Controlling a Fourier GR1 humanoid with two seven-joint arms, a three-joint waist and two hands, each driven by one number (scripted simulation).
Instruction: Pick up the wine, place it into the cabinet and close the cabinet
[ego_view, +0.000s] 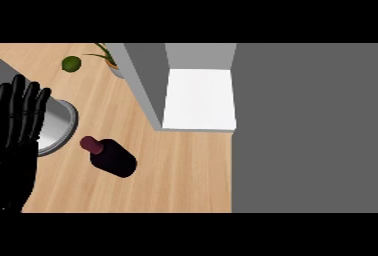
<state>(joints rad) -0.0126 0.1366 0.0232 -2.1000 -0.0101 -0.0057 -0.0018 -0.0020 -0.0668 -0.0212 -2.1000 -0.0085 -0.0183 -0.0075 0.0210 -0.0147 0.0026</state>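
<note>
At the left edge of the frame the left hand (18, 150) stands with its fingers straight, pointing up and slightly spread, holding nothing. Its fingertips overlap the left part of a round metal bowl (63, 122), which sits on the wooden counter (184, 170) at mid-left. Above the bowl, in the upper left, lies a small green lime (71, 63).

Just right of the bowl and below it, in the lower left of the counter, is the wine bottle (112, 157), dark with a dark red cap. Its long axis runs diagonally: the cap points to the upper left, towards the bowl's rim, and the base to the lower right. Whether it lies flat or stands and only looks slanted, I cannot tell. The bottle is near the hand but apart from it, and the cap is close beside the bowl.

At the top, right of the lime, the leaves of a plant (107, 56) show, partly hidden behind the cabinet's grey left side wall. The wall is a slanted panel at the left of the cabinet (199, 100), whose white inner floor shows at upper centre. Bare counter lies between the bottle and the cabinet's front edge. The visible counter ends in a straight edge right of centre; beyond it the open grey cabinet door fills the right side.
</note>
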